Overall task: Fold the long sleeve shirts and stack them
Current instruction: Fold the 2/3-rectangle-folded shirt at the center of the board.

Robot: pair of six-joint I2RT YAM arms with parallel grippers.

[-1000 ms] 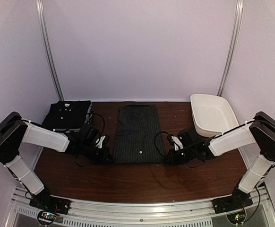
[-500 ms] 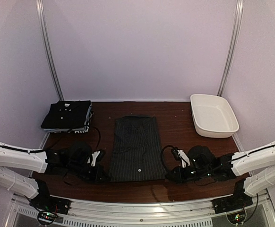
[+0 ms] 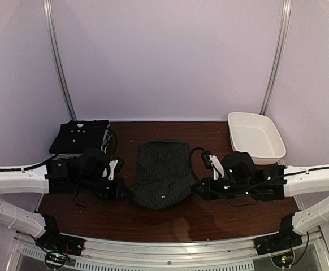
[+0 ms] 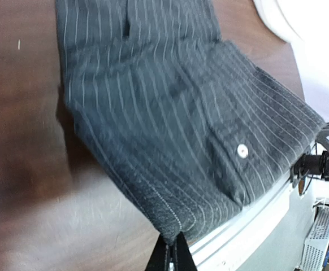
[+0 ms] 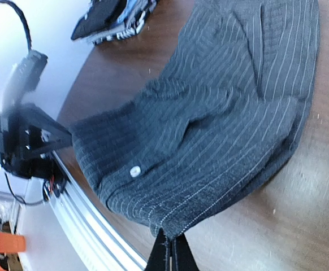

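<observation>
A charcoal pinstriped long sleeve shirt (image 3: 162, 172) lies lengthwise mid-table, its near end raised and sagging between the two grippers. My left gripper (image 3: 129, 192) is shut on the near left hem corner, and in the left wrist view the cloth (image 4: 170, 124) runs into the closed tips (image 4: 172, 249). My right gripper (image 3: 198, 190) pinches the near right corner; the right wrist view shows the striped hem (image 5: 221, 113) caught in its closed tips (image 5: 171, 244). A small white button (image 5: 134, 171) faces up. Another dark folded shirt (image 3: 81, 137) rests at the back left.
A white plastic tub (image 3: 255, 137) stands at the back right on the brown table (image 3: 210, 217). The metal rail of the table's near edge (image 5: 91, 226) runs just below the lifted hem. Pale walls close in the back and both sides.
Both grippers, holding the shirt's near corners, first dragged the shirt toward the near edge. They have since risen and moved away from the edge, lifting the hem so it sags between them.
</observation>
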